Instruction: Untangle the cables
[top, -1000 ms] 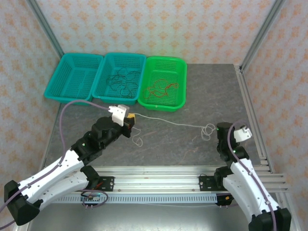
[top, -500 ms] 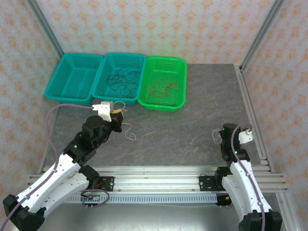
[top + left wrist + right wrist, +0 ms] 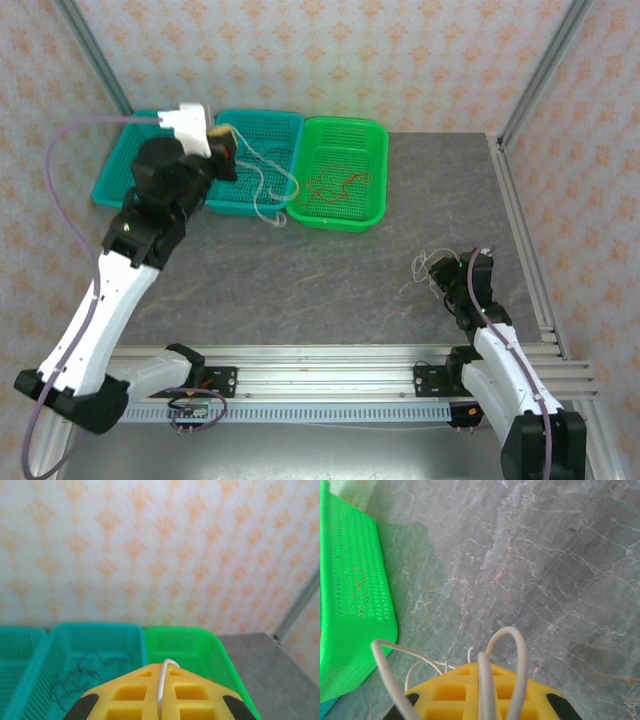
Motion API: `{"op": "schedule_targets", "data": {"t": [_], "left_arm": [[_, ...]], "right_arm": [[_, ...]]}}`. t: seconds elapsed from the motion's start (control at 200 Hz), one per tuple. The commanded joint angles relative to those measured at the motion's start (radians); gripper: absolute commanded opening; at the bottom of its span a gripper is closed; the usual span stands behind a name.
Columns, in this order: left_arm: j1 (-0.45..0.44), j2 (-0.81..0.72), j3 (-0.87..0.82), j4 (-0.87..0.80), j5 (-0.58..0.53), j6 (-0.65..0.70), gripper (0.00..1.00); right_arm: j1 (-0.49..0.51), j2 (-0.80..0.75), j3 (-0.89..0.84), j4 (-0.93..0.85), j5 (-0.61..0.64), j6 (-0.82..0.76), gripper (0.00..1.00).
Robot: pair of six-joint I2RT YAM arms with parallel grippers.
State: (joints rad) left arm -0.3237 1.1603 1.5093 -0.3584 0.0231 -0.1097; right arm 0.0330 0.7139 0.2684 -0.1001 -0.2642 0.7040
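stretching high over teal baskets (image 3: 262, 113), left gripper (image 3: 226, 140) clamps a pale cable (image 3: 262, 196); right gripper (image 3: 450, 272), folded low, clamps pale loops (image 3: 430, 264).

left arm (image 3: 112, 285) raised over the middle teal basket (image 3: 275, 130), jaws pinched on a pale cable (image 3: 262, 190) that dangles to the basket's front rim. right arm (image 3: 495, 345) low over the bench (image 3: 330, 280), jaws closed on pale loops (image 3: 428, 265). red-orange cable (image 3: 335, 183) lies in the green basket (image 3: 340, 218).
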Motion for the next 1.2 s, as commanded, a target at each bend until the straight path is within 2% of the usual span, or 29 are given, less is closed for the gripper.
{"op": "schedule_targets", "data": {"t": [0.0,0.325,0.445,0.555,0.686,0.716,0.816,0.846,0.876,0.926,0.951,1.126,1.196], "left_arm": [[0.079,0.114,0.177,-0.029,0.029,0.100,0.00],[0.421,0.615,0.747,-0.151,0.055,0.121,0.00],[0.509,0.775,0.869,-0.212,0.096,0.112,0.00],[0.562,0.804,0.730,-0.133,0.095,0.092,0.00],[0.611,0.846,0.613,-0.124,0.057,0.036,0.00],[0.622,0.847,0.583,-0.116,0.063,0.009,0.07],[0.656,0.829,0.488,-0.071,0.129,-0.064,0.39],[0.659,0.814,0.457,-0.051,0.159,-0.077,0.43],[0.661,0.794,0.424,-0.030,0.183,-0.088,0.52],[0.661,0.757,0.361,0.024,0.236,-0.114,0.56],[0.661,0.721,0.329,0.049,0.259,-0.133,0.61],[0.651,0.500,0.074,0.276,0.382,-0.326,0.64],[0.625,0.403,-0.022,0.341,0.398,-0.359,0.63]], "right_arm": [[0.005,-0.008,0.043,-0.001,-0.025,-0.041,0.00],[0.005,-0.021,0.127,-0.114,-0.093,-0.145,0.00],[0.005,-0.038,0.150,-0.149,-0.097,-0.168,0.00],[0.005,-0.040,0.157,-0.149,-0.091,-0.166,0.00],[0.006,-0.040,0.164,-0.148,-0.105,-0.149,0.00],[0.005,-0.040,0.168,-0.151,-0.108,-0.147,0.00],[0.007,-0.036,0.170,-0.150,-0.132,-0.154,0.00],[0.007,-0.032,0.170,-0.148,-0.139,-0.157,0.00],[0.008,-0.027,0.170,-0.145,-0.151,-0.160,0.00],[0.011,-0.016,0.172,-0.144,-0.162,-0.164,0.00],[0.013,-0.008,0.174,-0.141,-0.165,-0.166,0.00],[0.059,0.057,0.200,-0.117,-0.214,-0.178,0.00],[0.090,0.085,0.213,-0.093,-0.237,-0.181,0.00]]}}
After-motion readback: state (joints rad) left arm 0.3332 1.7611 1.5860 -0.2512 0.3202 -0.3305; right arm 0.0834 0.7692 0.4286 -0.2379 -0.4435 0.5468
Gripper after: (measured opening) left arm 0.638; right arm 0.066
